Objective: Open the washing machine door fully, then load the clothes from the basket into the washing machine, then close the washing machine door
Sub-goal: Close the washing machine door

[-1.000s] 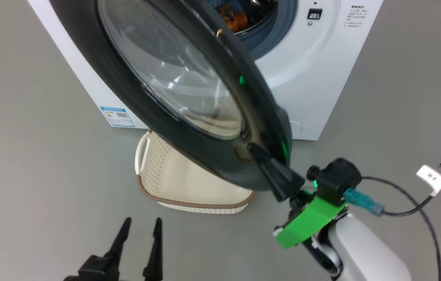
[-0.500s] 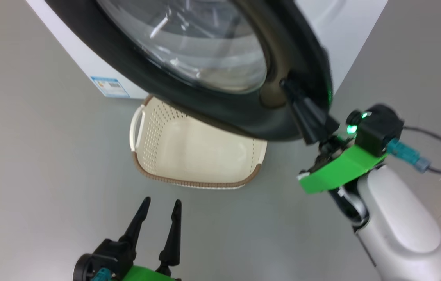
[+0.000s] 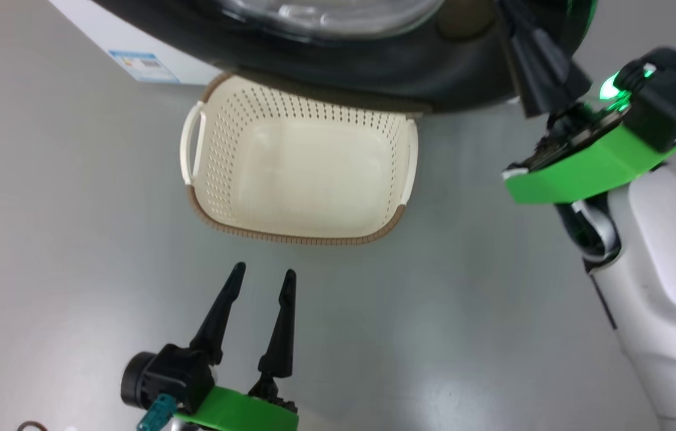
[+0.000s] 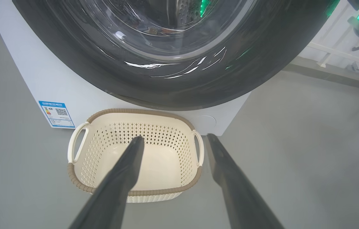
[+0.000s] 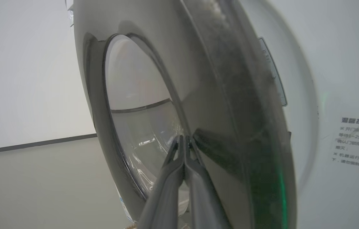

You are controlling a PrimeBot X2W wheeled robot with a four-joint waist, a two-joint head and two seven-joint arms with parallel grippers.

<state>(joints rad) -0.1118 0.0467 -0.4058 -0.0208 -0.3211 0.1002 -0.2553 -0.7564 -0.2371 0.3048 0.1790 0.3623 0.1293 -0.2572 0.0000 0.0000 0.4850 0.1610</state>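
You see R gripper [image 5: 184,137] closed tight, holding nothing, tips against the washing machine door [image 3: 373,78]. L gripper [image 3: 263,272] is spread wide, empty; the basket [image 3: 290,239] lies just ahead of its tips.

Glossy black rim and clear glass mark the washing machine door [image 4: 182,92]; at its 6 o'clock, the basket [image 4: 169,140] shows matt perforated cream plastic with a woven-look brown rim.
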